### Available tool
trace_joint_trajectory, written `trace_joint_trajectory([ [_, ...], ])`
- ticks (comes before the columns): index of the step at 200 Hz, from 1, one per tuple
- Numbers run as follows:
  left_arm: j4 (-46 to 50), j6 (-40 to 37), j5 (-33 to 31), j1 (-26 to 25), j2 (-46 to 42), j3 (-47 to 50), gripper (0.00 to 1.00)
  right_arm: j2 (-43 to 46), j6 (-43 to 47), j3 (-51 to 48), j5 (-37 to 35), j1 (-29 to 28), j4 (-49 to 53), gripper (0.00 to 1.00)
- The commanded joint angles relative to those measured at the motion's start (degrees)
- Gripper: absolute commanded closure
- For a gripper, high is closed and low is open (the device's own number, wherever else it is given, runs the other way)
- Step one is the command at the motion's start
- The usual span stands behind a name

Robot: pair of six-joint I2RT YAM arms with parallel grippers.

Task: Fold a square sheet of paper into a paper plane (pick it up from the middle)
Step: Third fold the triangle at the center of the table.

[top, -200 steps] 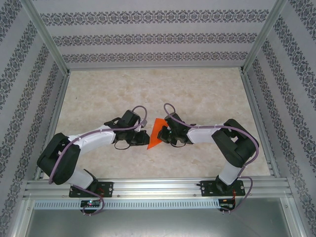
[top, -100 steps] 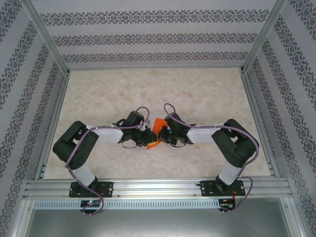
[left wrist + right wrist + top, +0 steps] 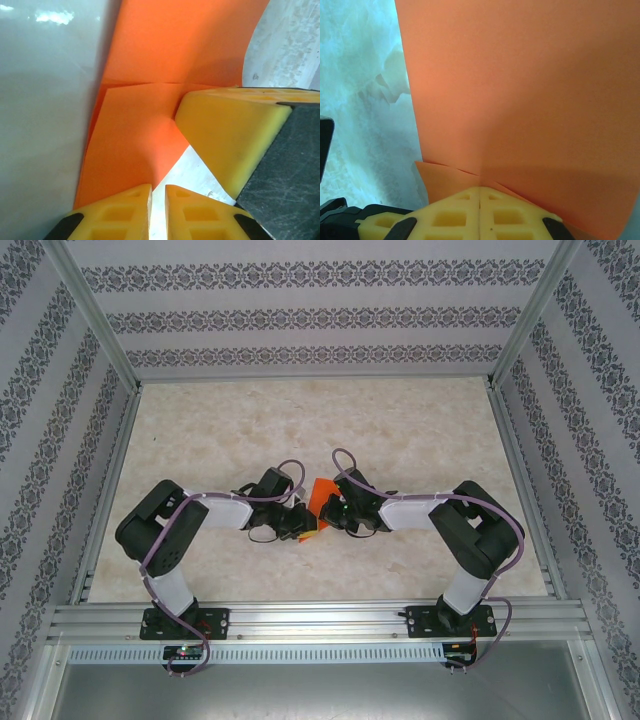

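The orange square sheet of paper (image 3: 321, 491), folded with a crease across it, stands between my two grippers at the table's middle. My right gripper (image 3: 332, 508) is shut on its lower folded edge; in the right wrist view the sheet (image 3: 520, 90) rises straight from the closed jaws (image 3: 480, 189). My left gripper (image 3: 306, 527) sits low against the sheet's left side. Its fingertips (image 3: 158, 189) are a narrow gap apart, with bare table showing between them and the paper's corner (image 3: 135, 150) ending at the left finger. A right gripper finger (image 3: 225, 135) presses the sheet from the right.
The pale marbled table (image 3: 400, 430) stretches beyond the arms. Aluminium posts and patterned walls (image 3: 60, 440) enclose it on three sides, and a metal rail (image 3: 320, 618) runs along the near edge at the arm bases.
My left arm has swung right and its gripper has closed in against the paper. The sheet's lower part is now partly hidden by it from above. The right arm has held still.
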State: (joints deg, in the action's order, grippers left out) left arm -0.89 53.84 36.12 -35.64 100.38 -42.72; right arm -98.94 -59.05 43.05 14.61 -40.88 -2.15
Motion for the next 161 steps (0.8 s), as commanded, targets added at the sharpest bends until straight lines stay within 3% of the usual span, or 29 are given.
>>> trace_joint_trajectory([
  [1,11.3,-4.7,-6.9,0.6,-1.9,1.7,0.82,-2.9,0.2,-1.0,-4.3,-0.4,6.7,0.93],
  [22,15.2,-7.0,-8.2,0.7,-4.3,1.0,0.82,-2.8,0.2,-1.0,-4.3,-0.4,7.0,0.93],
  [69,16.5,-8.3,-4.9,0.8,-5.0,1.8,0.82,-2.6,0.5,-0.5,-4.4,-0.4,7.7,0.93],
  [106,20.2,-9.4,-7.2,1.4,-8.4,2.1,0.82,-2.8,0.6,0.0,-4.1,-0.4,7.8,0.93],
  [161,12.9,-4.3,-1.9,1.4,-12.7,-0.4,0.78,-2.9,0.4,-0.2,-4.2,-0.5,7.4,0.93],
])
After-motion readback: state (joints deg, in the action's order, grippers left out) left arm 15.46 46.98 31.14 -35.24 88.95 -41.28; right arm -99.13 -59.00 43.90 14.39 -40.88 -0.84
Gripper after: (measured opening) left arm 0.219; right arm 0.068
